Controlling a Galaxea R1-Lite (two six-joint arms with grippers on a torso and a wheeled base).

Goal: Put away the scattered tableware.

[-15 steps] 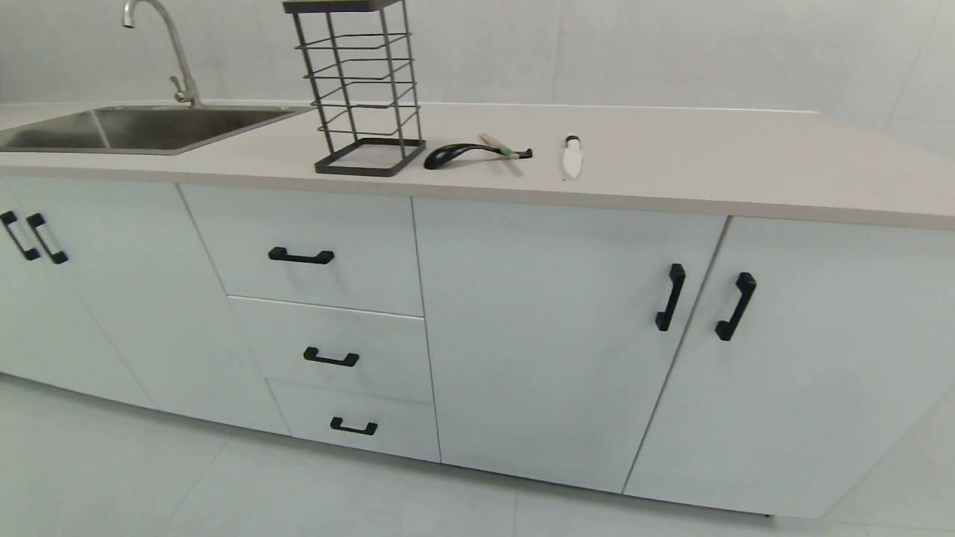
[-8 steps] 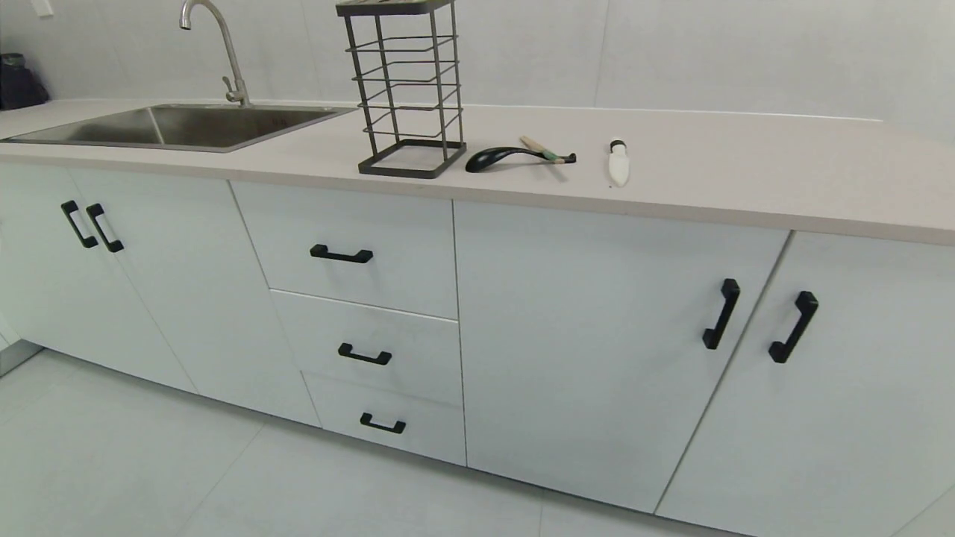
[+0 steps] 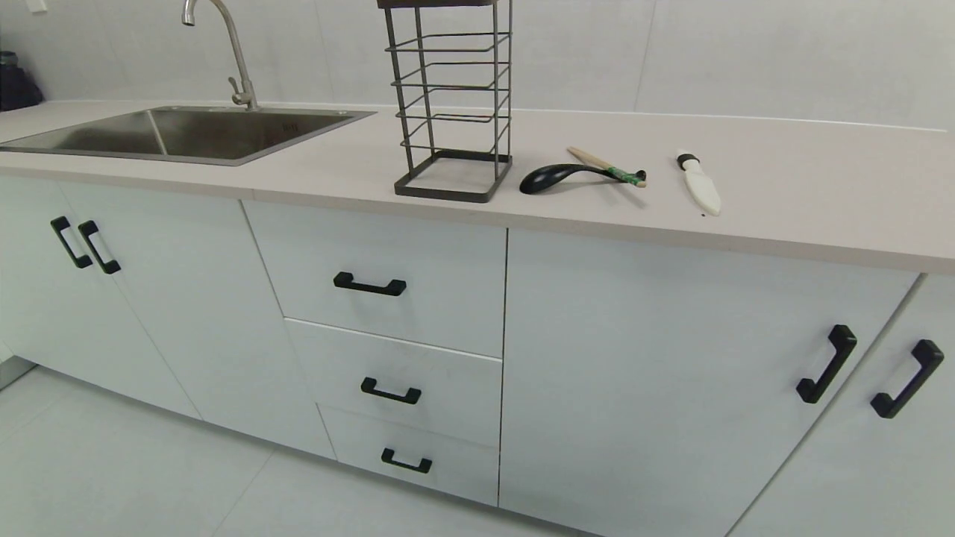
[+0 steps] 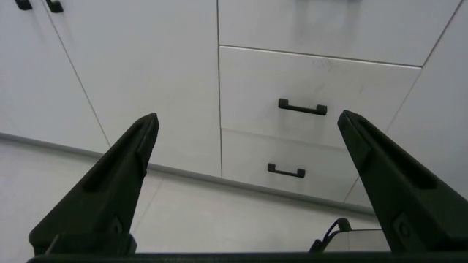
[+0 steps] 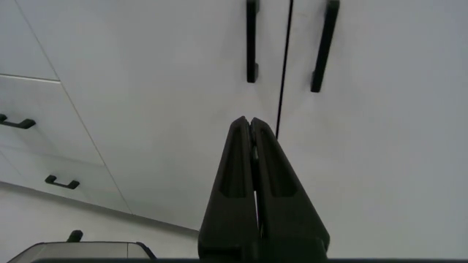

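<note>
Black spoon point(image 3: 552, 177) — beside wire rack point(image 3: 452, 117)

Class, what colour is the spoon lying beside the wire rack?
The spoon is black; head view shows it best.

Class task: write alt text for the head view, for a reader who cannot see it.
A black spoon, a wooden stick and a white utensil lie on a pale counter, beside an upright wire rack. A sink sits further left, white cabinets below.

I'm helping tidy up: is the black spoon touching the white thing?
Apart. The head view shows bare countertop between the black spoon and the white utensil.
</note>
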